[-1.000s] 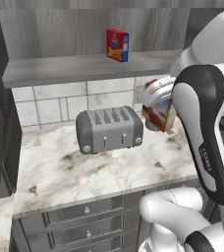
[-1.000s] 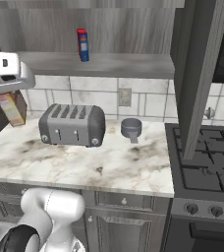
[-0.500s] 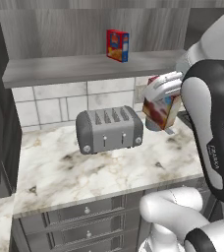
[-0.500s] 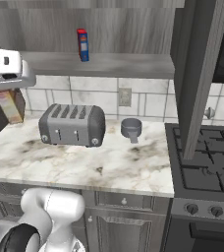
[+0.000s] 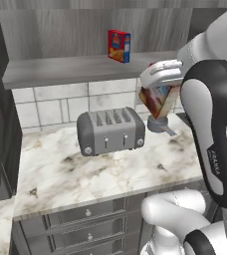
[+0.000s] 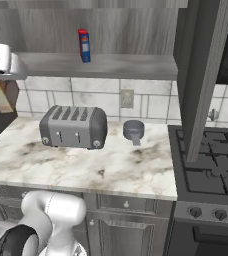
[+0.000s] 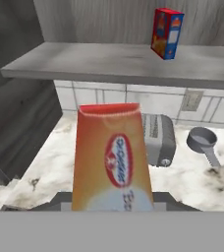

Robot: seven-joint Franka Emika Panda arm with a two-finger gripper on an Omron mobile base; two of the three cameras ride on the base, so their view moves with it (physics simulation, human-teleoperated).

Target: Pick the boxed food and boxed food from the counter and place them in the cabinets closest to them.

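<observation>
The gripper (image 5: 158, 92) is clamped on the tan-brown boxed food (image 5: 157, 100), holding it in the air in front of the counter (image 5: 85, 169), short of its front edge. The red boxed food (image 5: 119, 46) stands upright on the cabinet shelf (image 5: 60, 68), near its middle, toaster (image 5: 110, 131) below

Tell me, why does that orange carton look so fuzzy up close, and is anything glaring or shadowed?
In the hand view the tan-orange carton sits right against the lens, so its print smears, while the red box on the shelf looks sharper. In the left base view the toaster casts only a soft shadow on the counter; no glare anywhere.
</observation>
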